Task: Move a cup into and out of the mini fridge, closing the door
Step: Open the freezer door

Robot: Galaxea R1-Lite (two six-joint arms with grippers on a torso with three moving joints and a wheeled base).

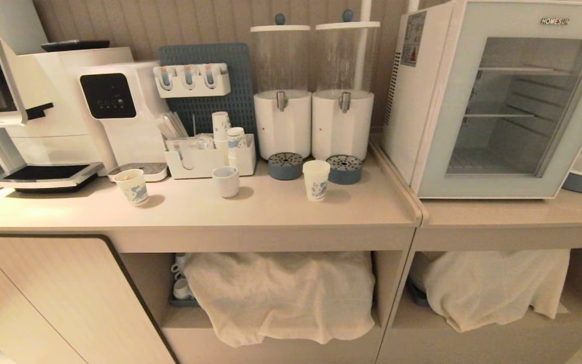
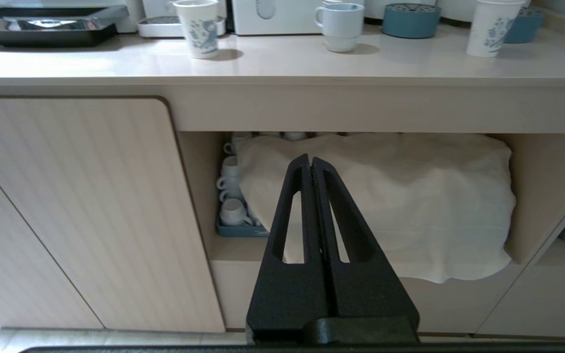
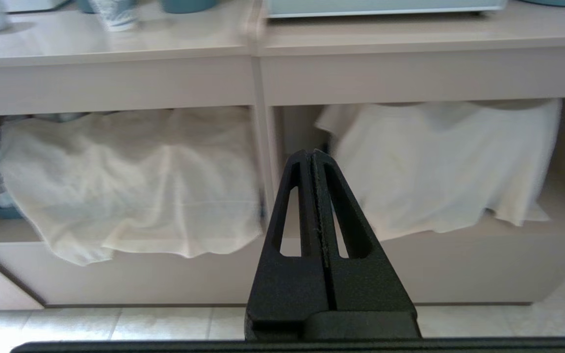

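Beige counter runs across the head view w/ coffee gear at your left and the mini fridge on the adjoining counter section at your right. Its door looks shut; wire shelves show through the glass, nothing on them as far as you can see.

The cup, the tall layered-rim one, stands on the counter just in front of the blue drip tray under the right dispenser, well left of the fridge. Don't mix it up w/ the shorter paper cup near the coffee machine or the white mug between them.

Neither arm shows in the head view. Left gripper is low, facing the cloth-covered shelf under the counter, fingers pressed together, holding nothing. Right gripper is likewise low, by the divider between the two lower bays, fingers together, empty.

Step in hand, by my read: nothing started; cup untouched, door not opened. Next move prob calls for you to raise the right arm to the door's free edge (handle side isn't clear from this angle, maybe the right edge) and swing it open, then spread a gripper and take the cup round its body, upright, w/o knocking the drip tray.
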